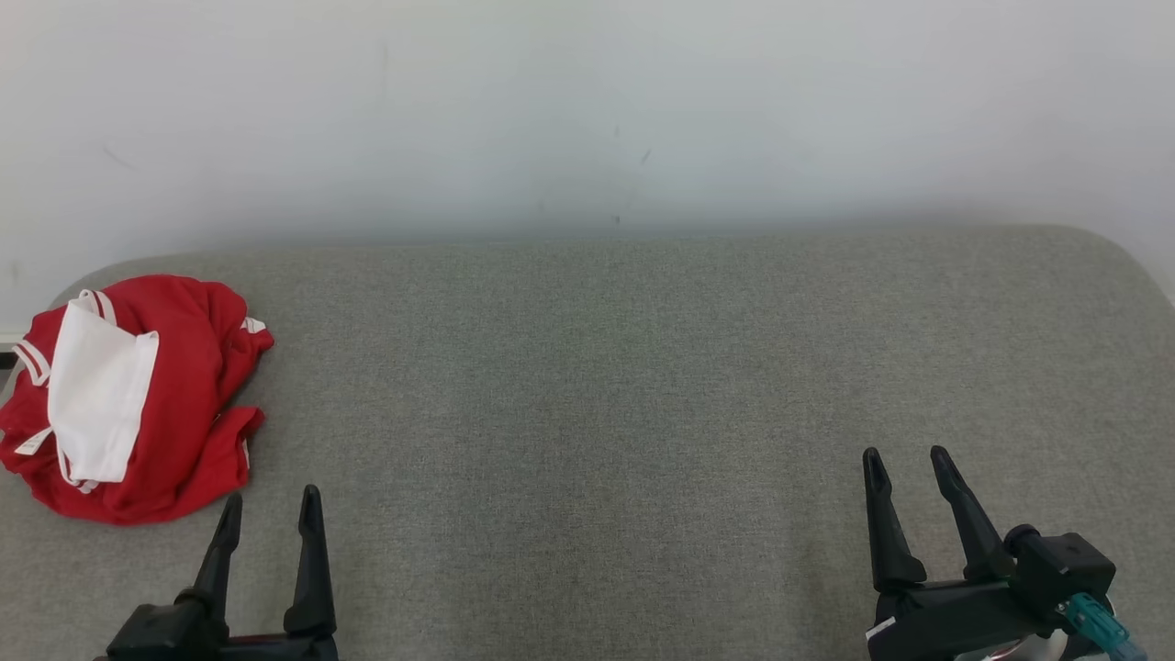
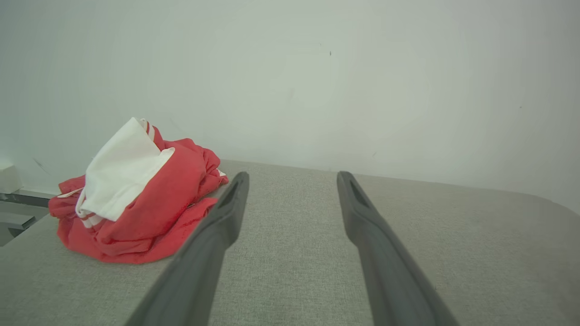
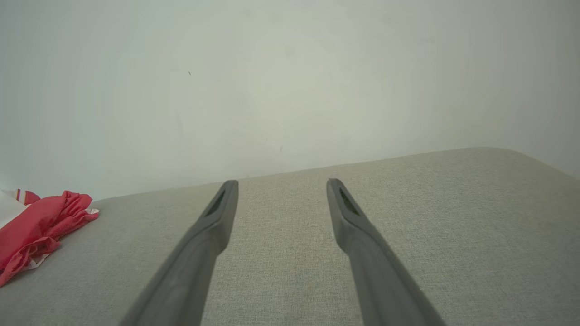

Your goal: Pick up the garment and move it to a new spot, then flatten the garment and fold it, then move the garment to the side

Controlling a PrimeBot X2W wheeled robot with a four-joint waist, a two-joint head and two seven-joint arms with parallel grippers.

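A red garment (image 1: pixel 174 404) with white panels and white stripes lies crumpled in a heap at the far left of the grey fabric surface (image 1: pixel 597 386). My left gripper (image 1: pixel 271 500) stands open at the lower left, just right of and below the heap, touching nothing. In the left wrist view the garment (image 2: pixel 149 213) lies left of the open left gripper (image 2: pixel 292 177). My right gripper (image 1: pixel 909 456) is open at the lower right, far from the cloth. The right wrist view shows the garment (image 3: pixel 36 226) at its left edge and the open right gripper (image 3: pixel 281 183).
A pale wall (image 1: pixel 587 110) rises directly behind the grey surface. The surface's rounded corners fall away at the far left and at the far right (image 1: pixel 1129 257). A white ledge (image 2: pixel 9 179) shows beyond the left end.
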